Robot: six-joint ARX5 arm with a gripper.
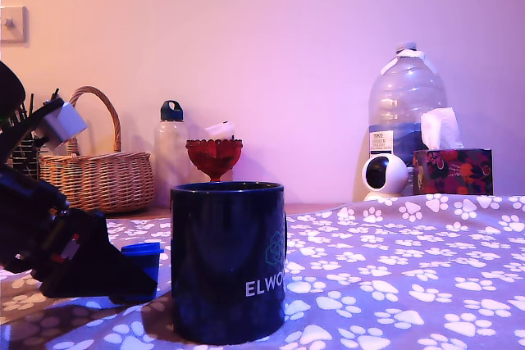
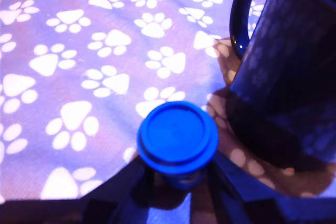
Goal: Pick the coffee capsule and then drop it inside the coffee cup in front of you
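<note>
The coffee capsule (image 2: 177, 136) is a small blue pot with a round blue lid. It stands on the paw-print cloth just beside the coffee cup (image 2: 294, 77), a glossy dark navy mug. In the exterior view the capsule (image 1: 142, 253) is on the left of the cup (image 1: 228, 260), which bears white "ELWO" lettering. My gripper (image 2: 178, 184) is down at cloth level, with a dark finger on each side of the capsule's body. A thin strip of cloth shows between body and fingers, so the gripper is open. The exterior view shows the gripper (image 1: 131, 272) low beside the cup.
Along the back wall stand a wicker basket (image 1: 97, 174), a clear bottle (image 1: 171, 153), a red goblet-shaped glass dish (image 1: 214, 156), a small white camera (image 1: 384, 175), a large water jug (image 1: 406, 100) and a tissue box (image 1: 453, 170). Paw-print cloth (image 1: 410, 268) covers the table.
</note>
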